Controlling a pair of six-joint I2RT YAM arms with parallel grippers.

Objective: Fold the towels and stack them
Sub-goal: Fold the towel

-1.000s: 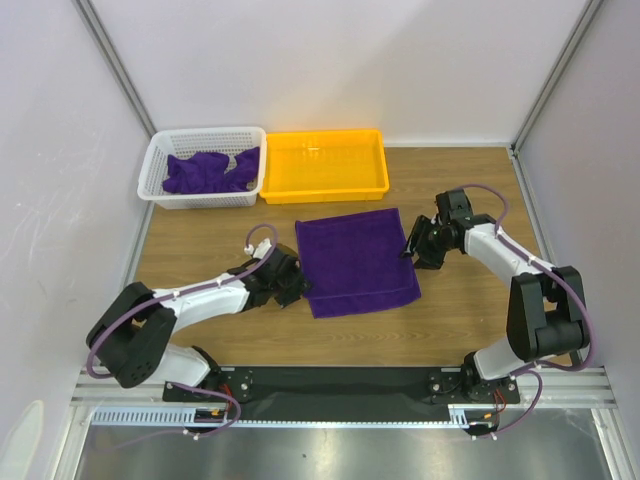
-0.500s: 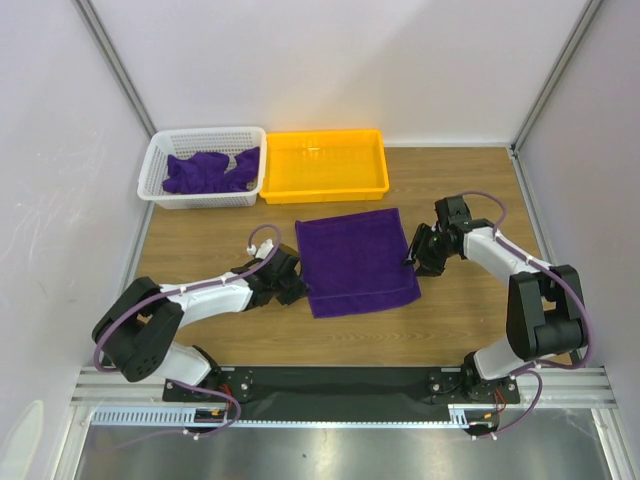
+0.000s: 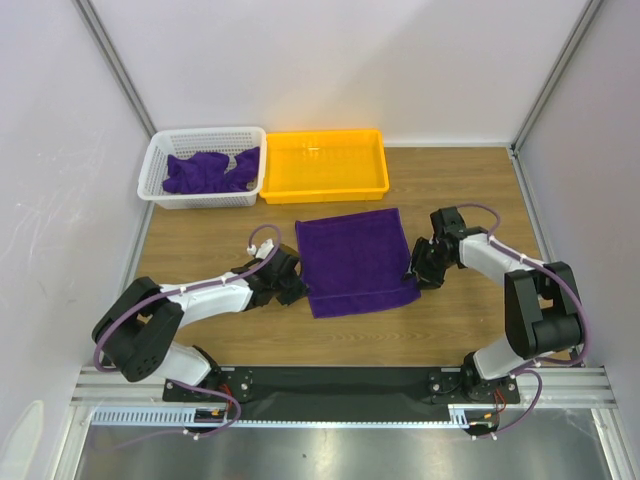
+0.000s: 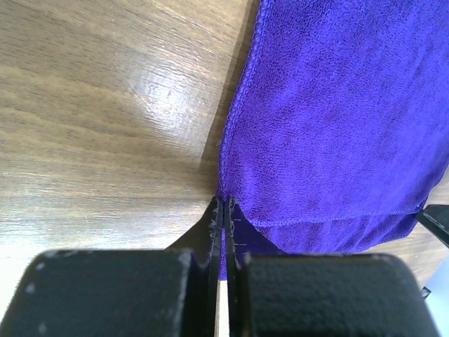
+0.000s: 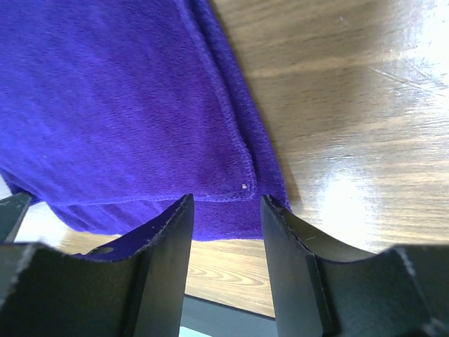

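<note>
One towel (image 3: 355,260) lies folded over on the table (image 3: 200,240), just in front of the yellow tray (image 3: 326,194). More towels (image 3: 205,172) sit crumpled in the white basket (image 3: 155,170) left of the tray. The left claw (image 3: 292,287) is pinched tight on the folded towel's left edge, close to its near corner. The right claw (image 3: 422,272) stands half open, its fingers (image 5: 165,253) astride the near right corner.

Enclosed bay: plain pale lilac walls (image 3: 350,60) on three sides, grey metal corner posts (image 3: 115,65), mid-brown wood-grain tabletop (image 3: 200,235) carrying soft overhead glare patches (image 4: 158,91), brushed steel ledge (image 3: 330,455) along the near edge.
</note>
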